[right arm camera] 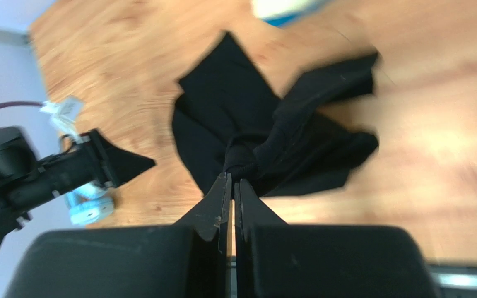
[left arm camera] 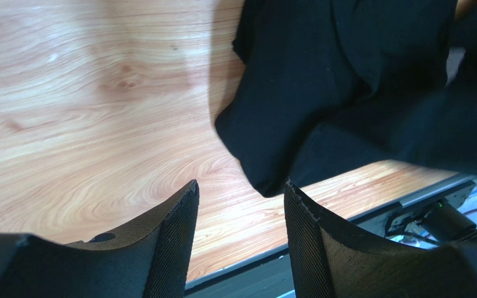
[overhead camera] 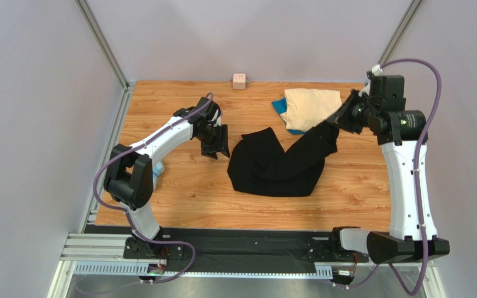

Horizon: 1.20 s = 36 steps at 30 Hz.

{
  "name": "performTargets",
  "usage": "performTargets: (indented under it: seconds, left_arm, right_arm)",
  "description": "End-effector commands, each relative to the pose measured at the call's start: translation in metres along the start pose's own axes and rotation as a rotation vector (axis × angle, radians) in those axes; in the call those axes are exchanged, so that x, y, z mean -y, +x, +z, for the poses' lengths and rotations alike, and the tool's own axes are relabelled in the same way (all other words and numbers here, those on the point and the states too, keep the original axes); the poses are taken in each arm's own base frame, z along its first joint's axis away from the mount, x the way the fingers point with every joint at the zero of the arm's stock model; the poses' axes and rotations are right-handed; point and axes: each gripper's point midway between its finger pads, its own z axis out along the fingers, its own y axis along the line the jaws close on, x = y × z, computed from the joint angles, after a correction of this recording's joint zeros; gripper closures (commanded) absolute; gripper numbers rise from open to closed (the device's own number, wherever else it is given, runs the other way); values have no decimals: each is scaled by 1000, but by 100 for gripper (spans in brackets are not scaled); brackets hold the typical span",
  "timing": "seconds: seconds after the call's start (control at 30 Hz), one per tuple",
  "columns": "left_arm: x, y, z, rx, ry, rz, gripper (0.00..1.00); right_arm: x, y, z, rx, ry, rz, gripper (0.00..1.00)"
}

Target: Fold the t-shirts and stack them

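Right wrist: black shirt [right arm camera: 235,118], seemingly in gripper [right arm camera: 233,178]

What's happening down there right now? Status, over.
Right end effector shut on black t-shirt, one bunch pinched. Left end effector open, empty, beside it. Cream t-shirt on blue t-shirt, far side. Pink cube clear of it.

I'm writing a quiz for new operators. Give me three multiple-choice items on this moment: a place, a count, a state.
1. The cream shirt lies: A on the blue shirt; B under the black shirt; C spread flat alone.
2. Shirts in view: A two; B three; C four.
3. The right gripper is: A open, empty; B shut on the black shirt; C shut on nothing.
Key: A, blue shows beneath its edge; B, black, cream, blue; B, closed jaws pinch bunched black cloth.
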Motion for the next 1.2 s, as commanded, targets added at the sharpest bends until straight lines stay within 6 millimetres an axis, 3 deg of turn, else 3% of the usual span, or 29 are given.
performTargets:
  seconds: [0.0,0.17,0.4,0.67,0.93,0.97,1.03,1.07,1.17]
  left_arm:
    - [20,-8,8,-12,43,69,41]
    - [46,-31,20,0,86,155,40]
    - [52,-80,36,75,22,202,39]
    - [50,-89,74,31,14,194,39]
    - [30,-67,101,-52,-25,164,41]
    - [28,-65,102,-55,-27,173,55]
    - [22,-64,99,-49,-56,180,74]
    - [20,-65,96,-37,-68,182,96]
    - [14,-78,63,62,-134,187,100]
  right_arm:
    - [39,18,-28,91,131,113,100]
    - [55,50,-19,14,162,142,100]
    - [77,72,-22,-53,256,141,100]
    - [82,77,-25,-88,287,117,100]
    - [93,72,-16,-108,319,107,100]
    - [93,73,-12,-118,316,109,100]
    - [91,73,-6,-125,301,112,100]
    - [92,73,-2,-131,302,114,100]
    - [94,70,7,-129,299,102,100]
